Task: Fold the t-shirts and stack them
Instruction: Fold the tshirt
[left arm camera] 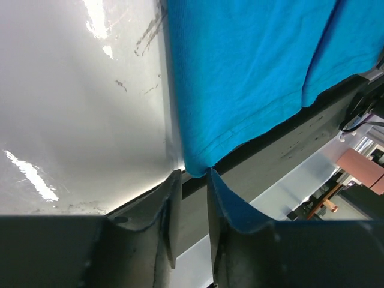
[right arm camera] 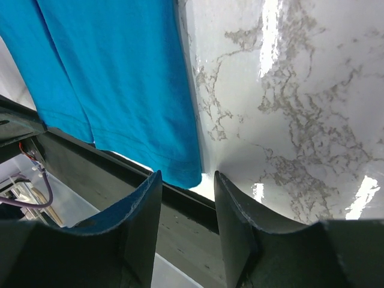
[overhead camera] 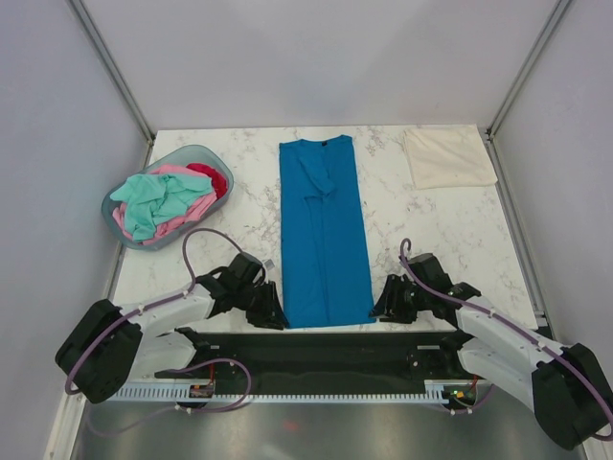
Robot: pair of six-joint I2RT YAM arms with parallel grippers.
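left gripper (left arm camera: pixel 193 177) jaws stood apart at near-left hem corner | right gripper (right arm camera: pixel 187 174) likewise, near-right corner | blue t-shirt (overhead camera: pixel 324 235) lay mid-table as a strip, half-folded | cream t-shirt (overhead camera: pixel 448 158) folded, far right | unfolded t-shirts (overhead camera: pixel 153 199) waited in basket (overhead camera: pixel 199 149)

Buried and cropped
Red shirt (overhead camera: pixel 216 178) was mostly buried in basket (overhead camera: pixel 106 202); blue shirt (overhead camera: pixel 323 230) ran off the top edge in both wrist views.

I see bare marble table (overhead camera: pixel 421 230) either side of the blue t-shirt (overhead camera: pixel 324 235); the basket (overhead camera: pixel 107 203) blocks far left, the folded cream t-shirt (overhead camera: pixel 448 156) the far right corner
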